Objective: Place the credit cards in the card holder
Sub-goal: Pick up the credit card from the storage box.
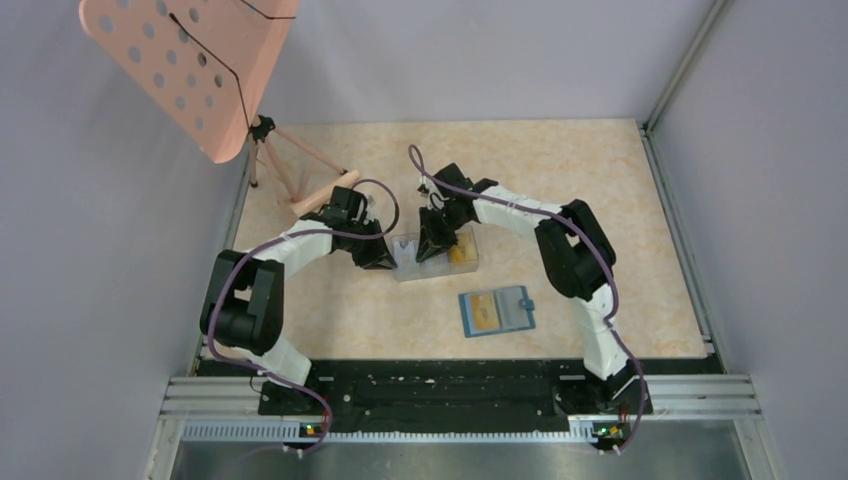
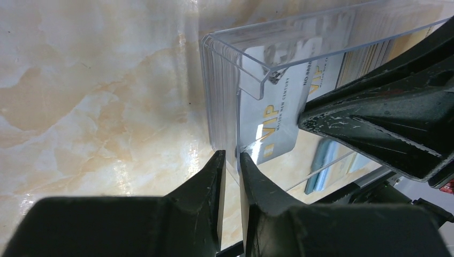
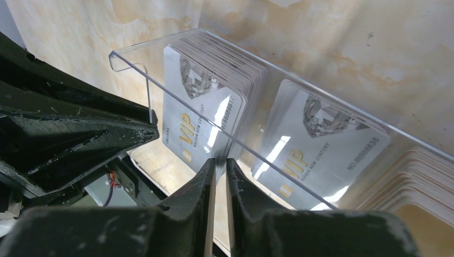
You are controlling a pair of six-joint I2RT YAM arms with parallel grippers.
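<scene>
We're in a robot lab cell here. Plain grey walls (image 1: 100, 260) box in the desk (image 1: 600, 190), aluminium rail (image 1: 690, 390) along the bottom.

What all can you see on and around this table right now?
table: one, beige marbled, under everything.
box: one, clear plastic, table centre.
silver cards: two stacks, silver, standing inside the box.
yellowish cards: one stack, pale yellow, inside the box's right end.
card holder: one, teal-blue, lying open nearer the arm bases than the box.
orange card: one, orange, on the card holder's left half.
stand: one, pink perforated panel on a tripod, far left.
arms: two, white and black, reaching to the box.
left gripper: one, black, pinching the box's left end wall.
right gripper: one, black, nearly closed at the box; grip unclear.
</scene>
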